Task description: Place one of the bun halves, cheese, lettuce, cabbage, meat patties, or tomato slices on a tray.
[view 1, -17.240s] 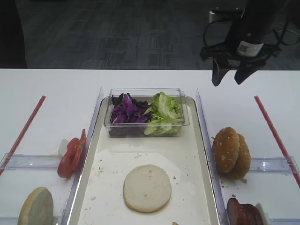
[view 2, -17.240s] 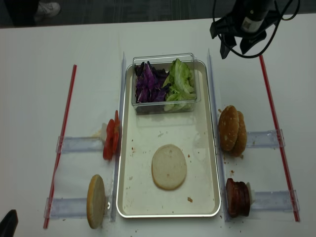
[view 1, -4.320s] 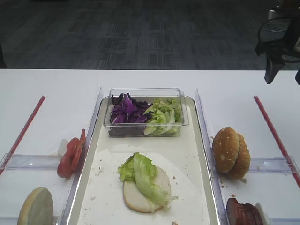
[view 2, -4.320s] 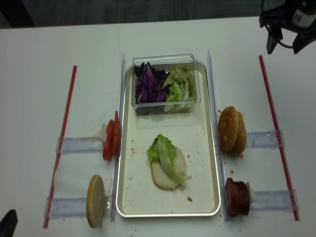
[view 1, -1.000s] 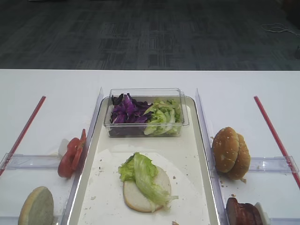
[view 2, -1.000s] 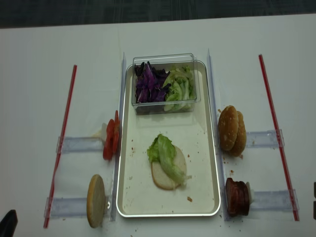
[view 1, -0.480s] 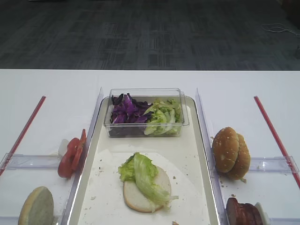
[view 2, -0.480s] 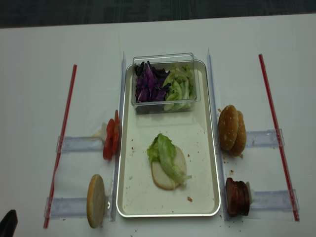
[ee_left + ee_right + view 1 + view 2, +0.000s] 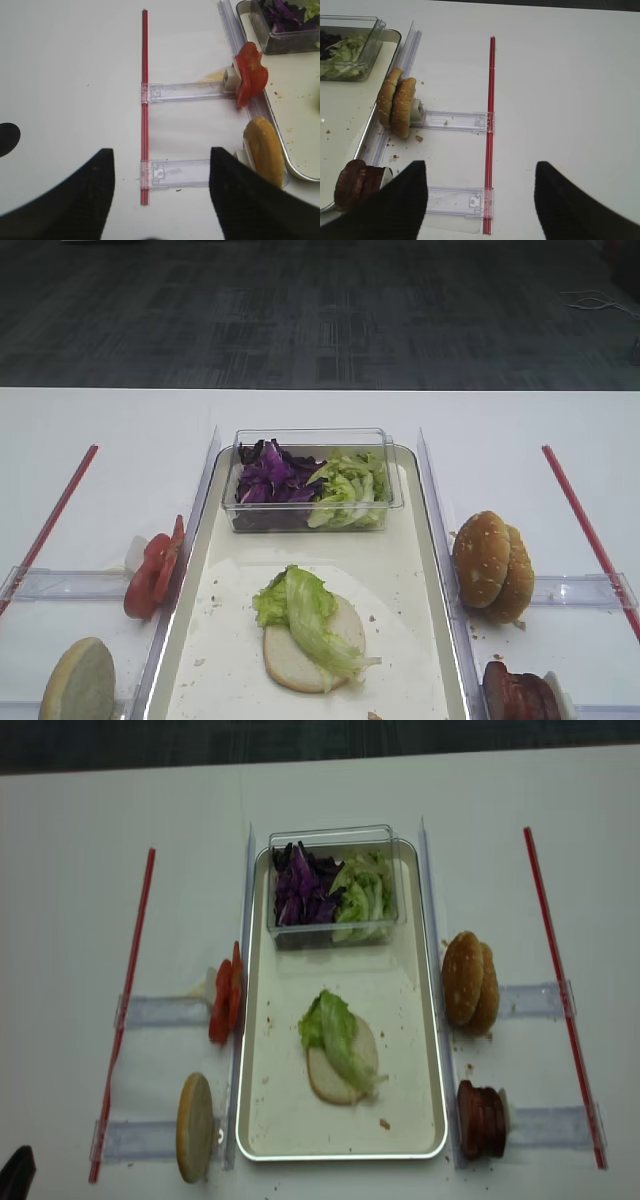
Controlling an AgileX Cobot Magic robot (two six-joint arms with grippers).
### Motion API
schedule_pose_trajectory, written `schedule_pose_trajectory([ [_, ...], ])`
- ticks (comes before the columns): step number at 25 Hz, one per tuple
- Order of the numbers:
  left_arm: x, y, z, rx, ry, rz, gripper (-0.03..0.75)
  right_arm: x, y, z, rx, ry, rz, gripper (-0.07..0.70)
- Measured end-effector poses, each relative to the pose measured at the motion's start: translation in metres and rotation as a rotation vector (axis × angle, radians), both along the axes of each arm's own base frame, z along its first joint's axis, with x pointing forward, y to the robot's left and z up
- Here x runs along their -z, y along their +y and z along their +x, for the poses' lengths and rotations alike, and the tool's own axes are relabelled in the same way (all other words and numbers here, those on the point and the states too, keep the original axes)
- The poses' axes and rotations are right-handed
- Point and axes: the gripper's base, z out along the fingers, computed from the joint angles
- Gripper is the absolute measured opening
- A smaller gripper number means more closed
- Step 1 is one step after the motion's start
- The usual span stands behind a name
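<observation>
A pale flat-faced bun half [image 9: 313, 642] is seen lying cut side up on the tray [image 9: 415, 570], in the near half, roughly centred. It is draped by a leaf of lettuce [image 9: 305, 612]: light green, ruffled, with a pale rib running diagonally toward the near right, its tip overhanging the bun edge. Crumbs are scattered over the cream base of the tray; the metallic rim is seen shiny along both long sides.

At the far end of the tray a clear plastic tub [image 9: 311, 439] is set, filled with dark purple cabbage [image 9: 268, 478] on the left and more green leaves on the right.

Left of the tray, tomato slices [image 9: 153, 570] are stood on edge on a clear holder [image 9: 62, 584], bright red. A second pale bun half [image 9: 78, 681] is stood on edge nearer the camera. Right of the tray, two golden-brown sesame bun halves [image 9: 493, 565] are propped together on edge, and meat patties [image 9: 519, 694], dark reddish-brown, are stacked on edge near the bottom corner. Red sticks [image 9: 583, 524] are laid along both outer sides of the white table [image 9: 120, 420].

Only the tip of the left gripper is seen in the high views, in the near left corner of one. In the wrist views the right gripper [image 9: 479, 197] is seen with jaws spread wide and nothing between them, above the right stick; the left gripper [image 9: 161, 192] is likewise spread and empty, above the left holder.
</observation>
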Motion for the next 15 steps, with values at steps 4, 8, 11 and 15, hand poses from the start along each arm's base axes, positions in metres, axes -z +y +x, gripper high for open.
schedule_pose_trajectory([
  [4, 0.0, 0.0, 0.0, 0.0, 0.0, 0.0, 0.421, 0.0, 0.0, 0.0, -0.001, 0.0, -0.002, 0.468],
  [8, 0.0, 0.0, 0.0, 0.0, 0.0, 0.0, 0.421, 0.0, 0.0, 0.0, -0.002, 0.0, -0.003, 0.468],
  [11, 0.0, 0.0, 0.0, 0.0, 0.0, 0.0, 0.421, 0.0, 0.0, 0.0, -0.002, 0.0, -0.003, 0.468],
  [15, 0.0, 0.0, 0.0, 0.0, 0.0, 0.0, 0.421, 0.0, 0.0, 0.0, -0.002, 0.0, -0.003, 0.468],
])
